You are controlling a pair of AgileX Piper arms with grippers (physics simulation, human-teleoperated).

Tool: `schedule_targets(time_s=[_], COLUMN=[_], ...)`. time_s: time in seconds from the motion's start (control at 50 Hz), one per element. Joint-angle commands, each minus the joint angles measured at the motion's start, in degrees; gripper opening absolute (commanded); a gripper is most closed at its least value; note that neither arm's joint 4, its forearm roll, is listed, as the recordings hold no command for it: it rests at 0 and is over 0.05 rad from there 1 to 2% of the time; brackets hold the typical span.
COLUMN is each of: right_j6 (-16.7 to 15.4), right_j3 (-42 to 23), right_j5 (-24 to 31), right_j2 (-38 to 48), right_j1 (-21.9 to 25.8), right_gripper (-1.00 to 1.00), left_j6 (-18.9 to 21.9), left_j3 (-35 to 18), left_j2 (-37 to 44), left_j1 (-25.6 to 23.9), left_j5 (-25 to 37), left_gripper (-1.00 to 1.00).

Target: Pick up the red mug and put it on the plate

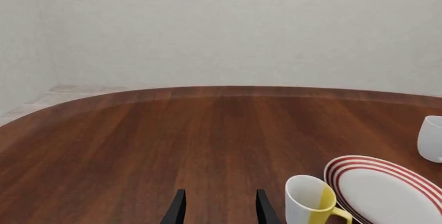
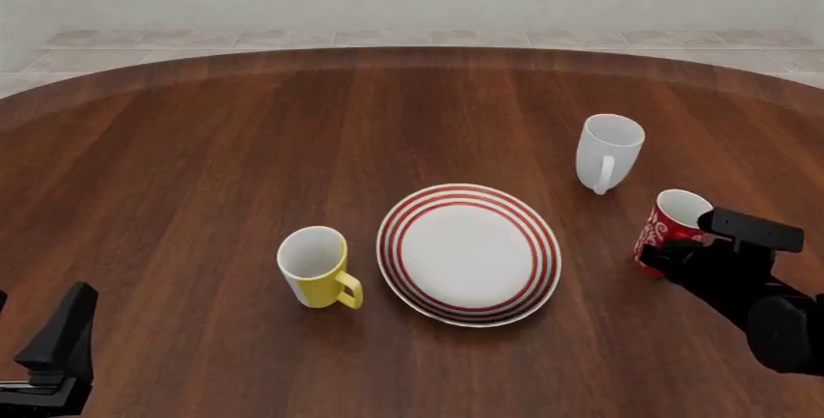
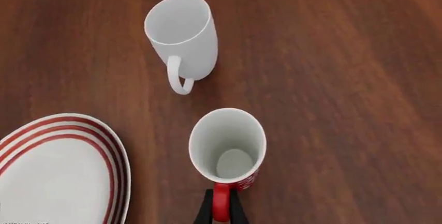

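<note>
The round white plate with red rim rings (image 2: 469, 255) lies bare at the table's centre, and the tall slim red mug with white swirls (image 2: 671, 230) stands upright and empty at its 3 o'clock, apart from it. Likely rigid, glazed and slippery, the mug is best held by its red handle (image 3: 220, 202), which the right gripper (image 3: 220, 214) pinches. The left gripper (image 1: 219, 208) hangs parted and idle, with the yellow-handled white mug (image 2: 315, 266) and plain white mug (image 2: 607, 151) also empty.

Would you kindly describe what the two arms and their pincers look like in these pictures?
Both arms are matte black and blocky, with no cables, markings or other colours showing. The left pincer has two thin, flat black fingers tapering to points. The right pincer has the same slim black fingers, on a bulkier angular black wrist housing in the front view.
</note>
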Motion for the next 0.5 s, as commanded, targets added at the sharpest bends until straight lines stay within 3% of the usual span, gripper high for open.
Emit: schedule_targets(time_s=[0.02,0.06,0.5], right_j6=[-2.1,-3.6,-6.5], right_j3=[-0.6,-0.8,-6.9], right_j5=[3.2,4.6,14.2], right_j2=[-5.5,-8.5,-18.0], right_j1=[0.6,1.1,12.5], right_gripper=[-1.0,-1.0,-1.0], left_j6=[0.1,0.1,0.6], left_j3=[0.0,-0.1,-0.3], left_j2=[0.0,0.0,0.0], left_j1=[-0.1,0.0,-0.3], left_j5=[0.0,0.1,0.2], left_gripper=[1.0,1.0,1.0])
